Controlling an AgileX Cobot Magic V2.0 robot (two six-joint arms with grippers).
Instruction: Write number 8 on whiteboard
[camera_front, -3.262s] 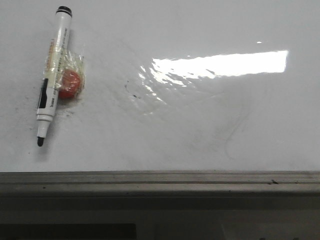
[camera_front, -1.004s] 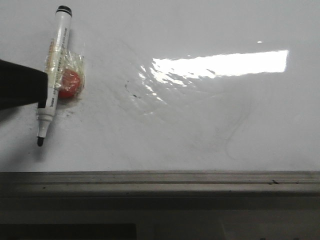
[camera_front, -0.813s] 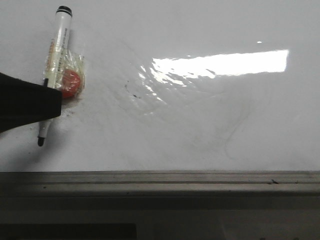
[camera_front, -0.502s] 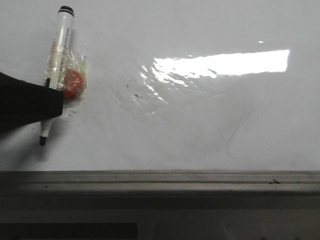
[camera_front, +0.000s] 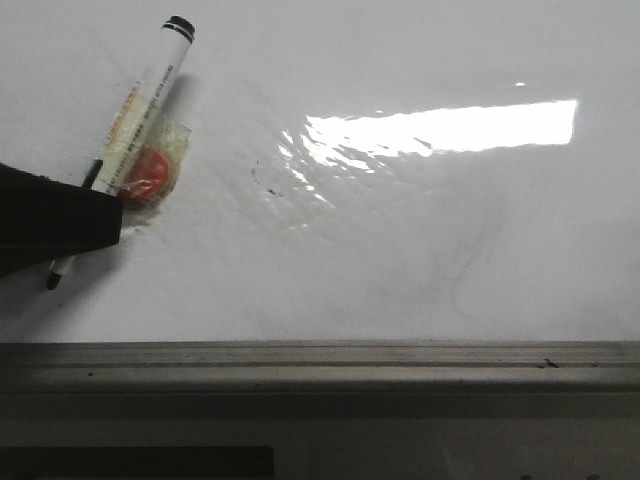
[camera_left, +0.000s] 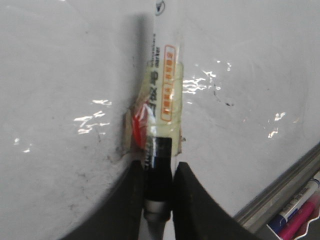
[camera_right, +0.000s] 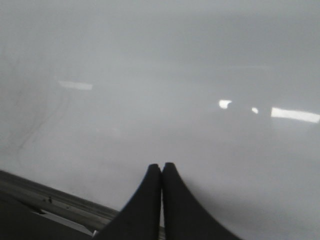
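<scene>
Left gripper (camera_left: 158, 187) pinches the marker (camera_front: 140, 105) near its tip; marker slants toward upper right of whiteboard (camera_front: 420, 250); right gripper (camera_right: 161, 172) is pressed together.

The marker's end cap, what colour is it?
Black, on a white marker; the cap shows best in the front view.
</scene>
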